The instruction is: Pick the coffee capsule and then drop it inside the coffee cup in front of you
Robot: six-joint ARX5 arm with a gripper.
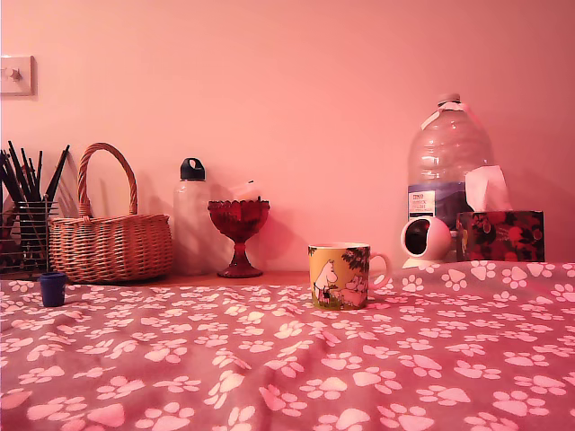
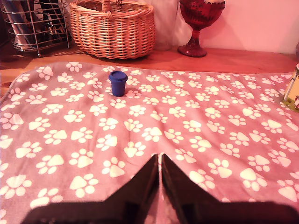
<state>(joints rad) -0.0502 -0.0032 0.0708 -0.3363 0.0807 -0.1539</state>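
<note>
currently the pincer is closed, empty, low over the paw-print cloth. coffee capsule stands upright at 11 o'clock from it, well apart; coffee cup far toward 2 o'clock. risk: unopened jaws topple the light capsule toward the basket.

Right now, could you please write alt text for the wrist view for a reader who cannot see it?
A small dark blue coffee capsule stands upright on a pink paw-print cloth, well beyond the shut claw in the foreground. Behind the cloth stand a wicker basket and a red goblet; the coffee cup barely shows at one edge.
</note>
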